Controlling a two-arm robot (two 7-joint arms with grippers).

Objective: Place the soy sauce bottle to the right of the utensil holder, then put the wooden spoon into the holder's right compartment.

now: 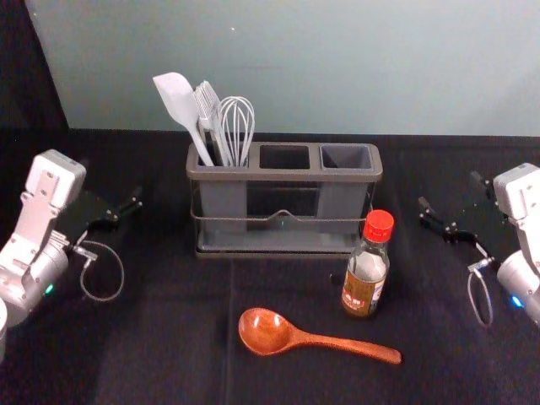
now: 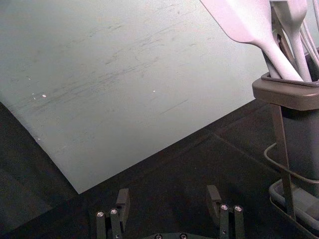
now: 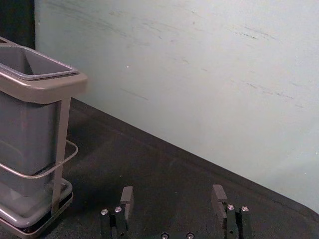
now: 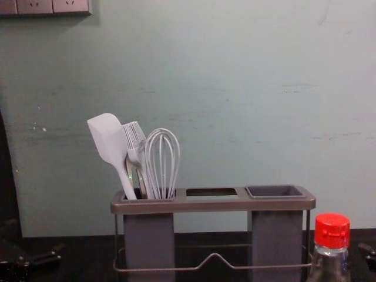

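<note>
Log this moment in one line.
left gripper: open, left of grey utensil holder | right gripper: open, right of holder | red-capped glass soy sauce bottle: upright, fronting holder's right end | brown wooden spoon: on black table

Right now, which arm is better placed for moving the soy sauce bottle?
Right, I think: the right gripper is open, nearer the bottle, and on the holder's right side; the left gripper is farther away.

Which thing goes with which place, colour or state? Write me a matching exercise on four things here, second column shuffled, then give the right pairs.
Column 1
1. Soy sauce bottle
2. Wooden spoon
3. Whisk
4. Utensil holder

Column 2
A. Stands in the left compartment
B. Has three openings along its top
C. Lies flat
D. Upright, with a red cap

Pairs: 1-D, 2-C, 3-A, 4-B
</note>
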